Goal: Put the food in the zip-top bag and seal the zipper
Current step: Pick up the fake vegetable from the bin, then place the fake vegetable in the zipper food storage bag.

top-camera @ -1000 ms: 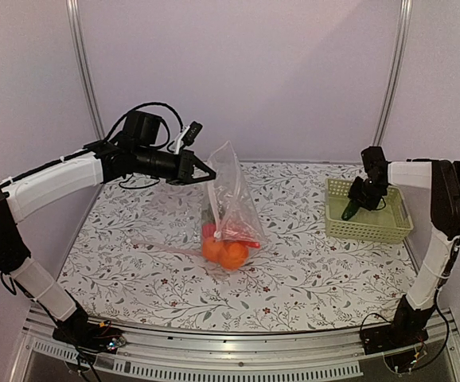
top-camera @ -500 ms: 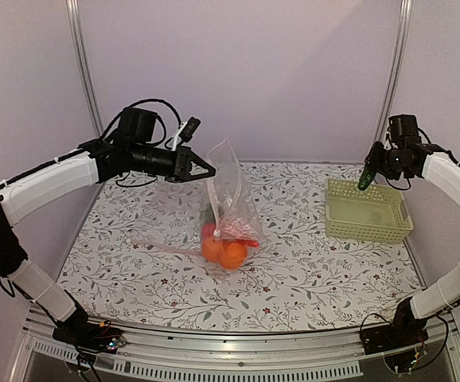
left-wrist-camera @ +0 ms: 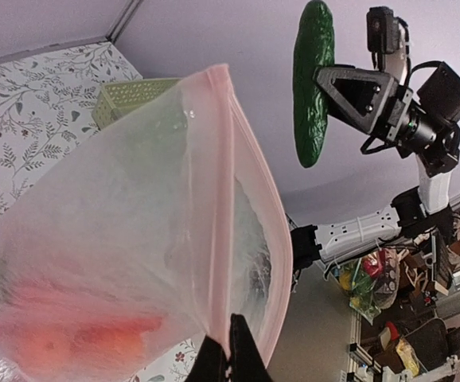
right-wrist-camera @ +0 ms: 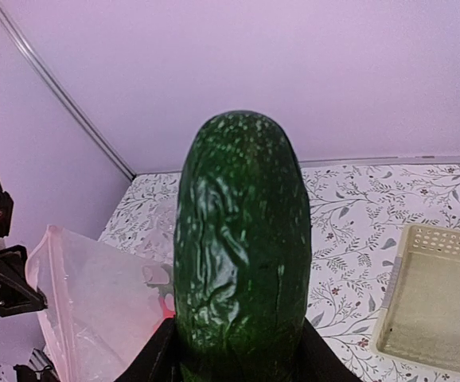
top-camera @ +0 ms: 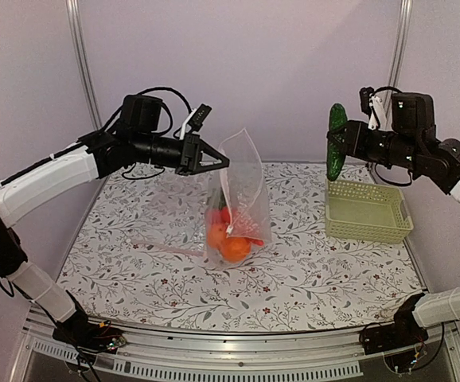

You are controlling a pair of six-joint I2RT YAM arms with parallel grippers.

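Note:
My left gripper (top-camera: 220,162) is shut on the pink zipper strip (left-wrist-camera: 220,239) of the clear zip-top bag (top-camera: 242,195) and holds the bag up, its bottom near the table. Two oranges (top-camera: 228,245) and a red fruit (top-camera: 224,215) lie inside the bag. My right gripper (top-camera: 343,147) is shut on a dark green cucumber (top-camera: 337,151), held upright in the air above the basket's left edge, to the right of the bag. The cucumber fills the right wrist view (right-wrist-camera: 242,247) and shows in the left wrist view (left-wrist-camera: 312,79). The slider tab is a small white piece (top-camera: 229,231).
A pale yellow-green lattice basket (top-camera: 368,211) stands at the right on the flowered table (top-camera: 134,263). Metal poles (top-camera: 83,72) rise at both back corners against the purple wall.
My right arm has lifted the cucumber out of the basket and carried it up and left. My left gripper has moved right, lifting the bag with it.

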